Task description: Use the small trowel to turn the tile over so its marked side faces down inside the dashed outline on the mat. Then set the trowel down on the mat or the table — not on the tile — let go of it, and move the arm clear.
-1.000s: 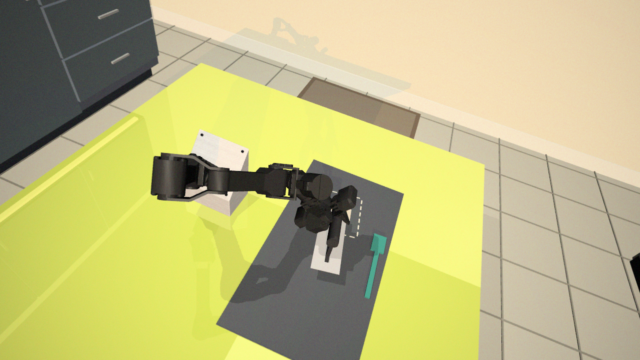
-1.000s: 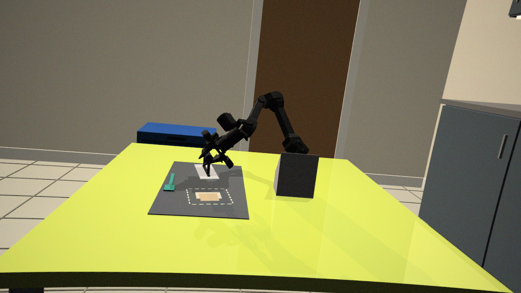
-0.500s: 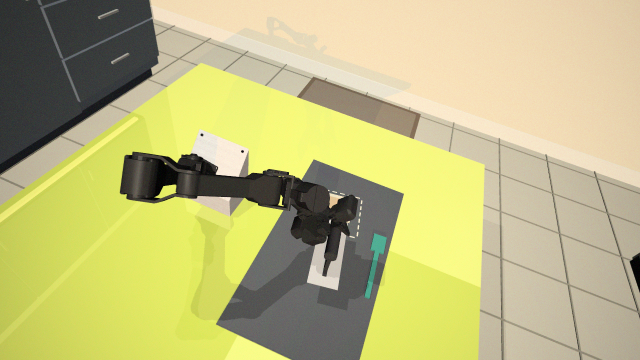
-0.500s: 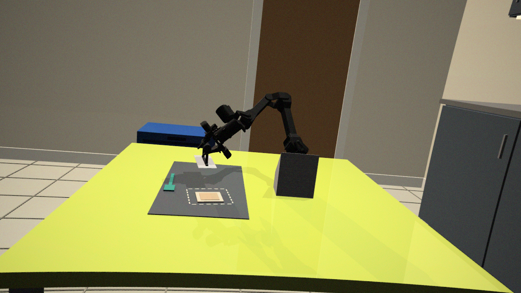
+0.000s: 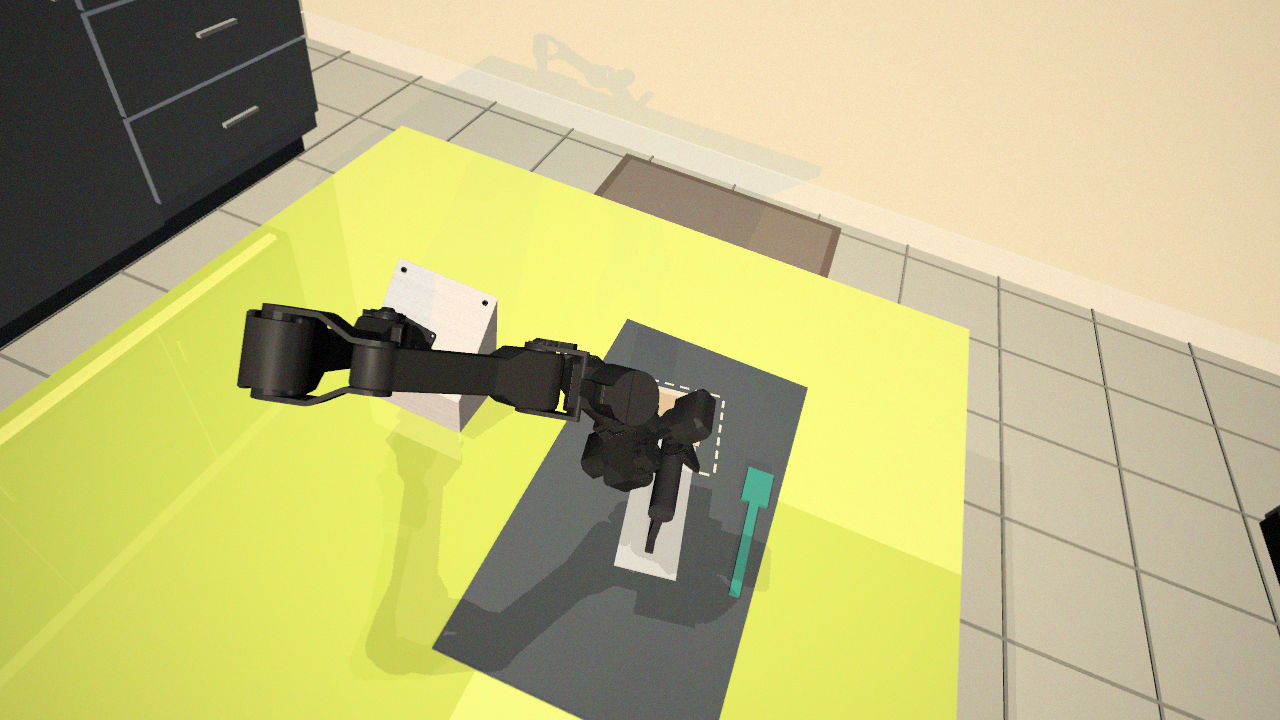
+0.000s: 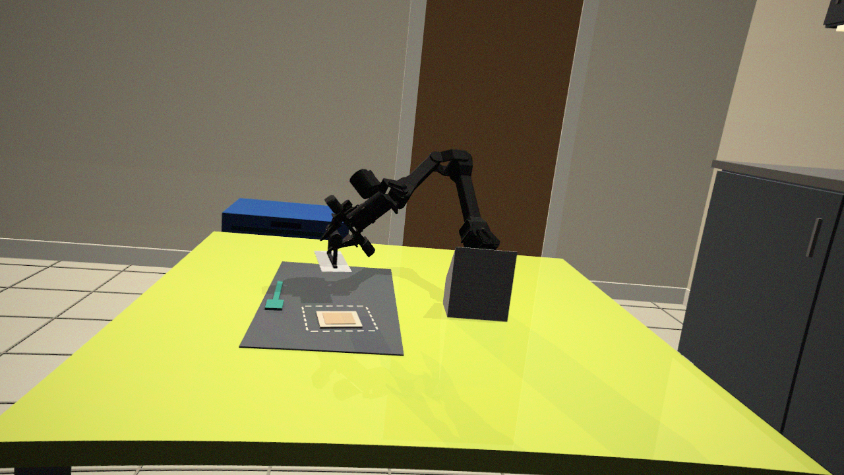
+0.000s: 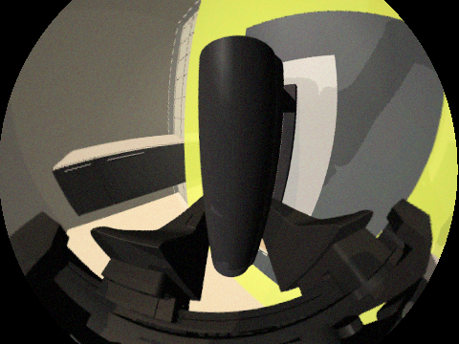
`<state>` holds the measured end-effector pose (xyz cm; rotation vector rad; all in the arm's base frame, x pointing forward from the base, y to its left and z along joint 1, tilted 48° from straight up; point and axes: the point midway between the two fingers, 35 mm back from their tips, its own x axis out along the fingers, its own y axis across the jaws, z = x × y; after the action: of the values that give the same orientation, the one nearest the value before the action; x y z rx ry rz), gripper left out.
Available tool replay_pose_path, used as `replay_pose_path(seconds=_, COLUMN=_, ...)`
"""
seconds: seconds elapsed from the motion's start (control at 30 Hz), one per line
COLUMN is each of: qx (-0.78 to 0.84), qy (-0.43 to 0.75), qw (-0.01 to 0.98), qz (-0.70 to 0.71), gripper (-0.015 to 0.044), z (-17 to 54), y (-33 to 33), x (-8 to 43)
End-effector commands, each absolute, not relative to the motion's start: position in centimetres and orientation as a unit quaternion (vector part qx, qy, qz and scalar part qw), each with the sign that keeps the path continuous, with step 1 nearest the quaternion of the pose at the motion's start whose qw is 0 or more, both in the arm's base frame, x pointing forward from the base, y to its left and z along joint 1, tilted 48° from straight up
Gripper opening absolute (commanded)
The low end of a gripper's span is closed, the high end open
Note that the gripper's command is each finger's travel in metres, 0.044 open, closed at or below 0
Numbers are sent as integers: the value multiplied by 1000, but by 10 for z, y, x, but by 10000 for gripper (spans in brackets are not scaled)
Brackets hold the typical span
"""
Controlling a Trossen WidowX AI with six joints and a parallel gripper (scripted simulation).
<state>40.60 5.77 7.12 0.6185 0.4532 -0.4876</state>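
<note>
The pale tile lies flat inside the dashed outline, with a plain tan centre patch facing up. The arm partly hides it in the top view. My gripper is shut on the black handle of the trowel, which fills the middle of the wrist view. The trowel's long whitish blade is held above the dark mat, away from the tile, and casts a separate shadow. The blade and tile are apart.
A teal spatula-shaped tool lies on the mat near its edge, beside the outline. The arm's block-shaped base stands on the yellow table. A blue box is beyond the table.
</note>
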Motion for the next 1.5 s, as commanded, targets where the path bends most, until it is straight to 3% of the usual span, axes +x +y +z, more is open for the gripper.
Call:
replay_pose_path(seconds=0.0, qx=299, qy=220, qw=900, qz=-228, gripper=0, z=73, y=61, x=407)
replay_pose_path(seconds=0.9, qx=298, qy=220, qw=898, qz=-237, gripper=0, z=71, y=56, x=406)
replay_pose_path(seconds=1.47, qx=262, qy=287, qw=895, qz=-220, gripper=0, z=112, y=-24, x=402)
